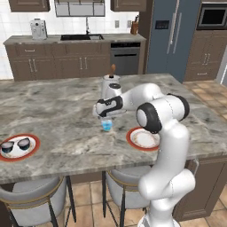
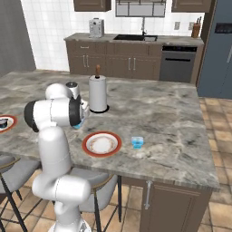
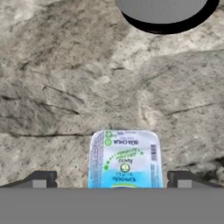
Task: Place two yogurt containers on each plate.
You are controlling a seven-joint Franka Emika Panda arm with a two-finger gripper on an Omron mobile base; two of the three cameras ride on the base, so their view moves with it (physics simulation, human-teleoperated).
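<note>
Gripper (image 3: 112,179) jaws spread wide, straddling a light blue yogurt cup (image 3: 124,158) with a printed foil lid, untouched. Beyond it stands the paper-towel roll (image 2: 98,94). Right base view shows another blue cup (image 2: 137,142) beside the red-rimmed plate (image 2: 102,144).

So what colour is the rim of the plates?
Red-orange around a white centre, clearest in the right base view.

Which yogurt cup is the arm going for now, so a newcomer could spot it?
On the marble island, find the white paper-towel roll near the middle. In front of it, under the open tool, stands a light blue yogurt cup. It is on bare counter left of the empty plate, unlike the two dark cups already plated.
</note>
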